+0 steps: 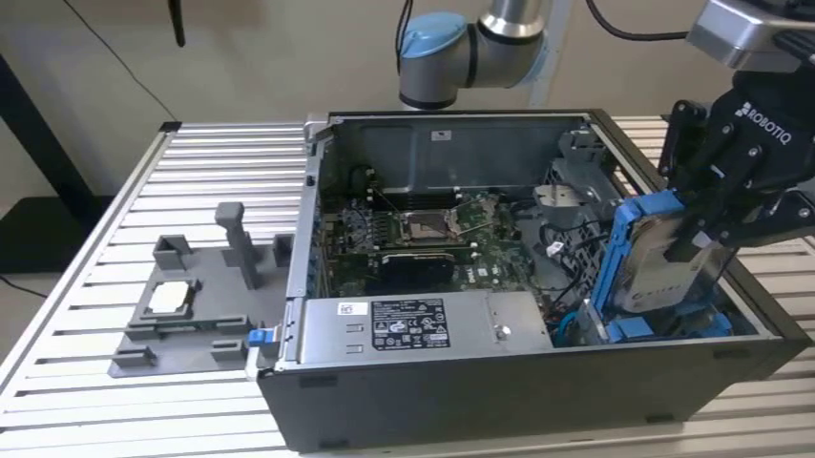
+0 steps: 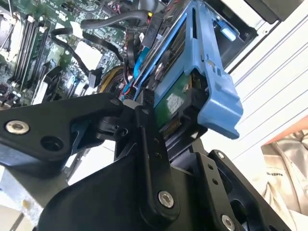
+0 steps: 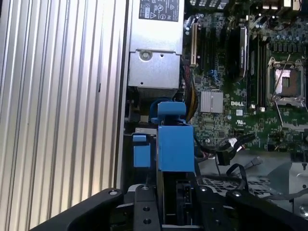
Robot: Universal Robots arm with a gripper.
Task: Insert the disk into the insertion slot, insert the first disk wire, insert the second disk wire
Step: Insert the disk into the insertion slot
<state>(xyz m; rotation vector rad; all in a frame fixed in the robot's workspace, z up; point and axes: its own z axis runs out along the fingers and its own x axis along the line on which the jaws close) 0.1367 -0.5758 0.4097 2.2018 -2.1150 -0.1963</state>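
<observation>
Slatted metal table, open computer case on it holding a silver power supply box and green motherboard, blue-framed disk upright at the exterior view's right, lower end inside the case, 1 hand pinching it

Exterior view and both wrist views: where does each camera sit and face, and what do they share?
Exterior view: off the arm, raised, looking down into the open computer case; arm and gripper show.
First wrist view: on the wrist, looking past the gripper onto the power supply and motherboard.
Second wrist view: on the wrist, looking along the gripper's body toward the disk.
All three share the gripped disk.
</observation>
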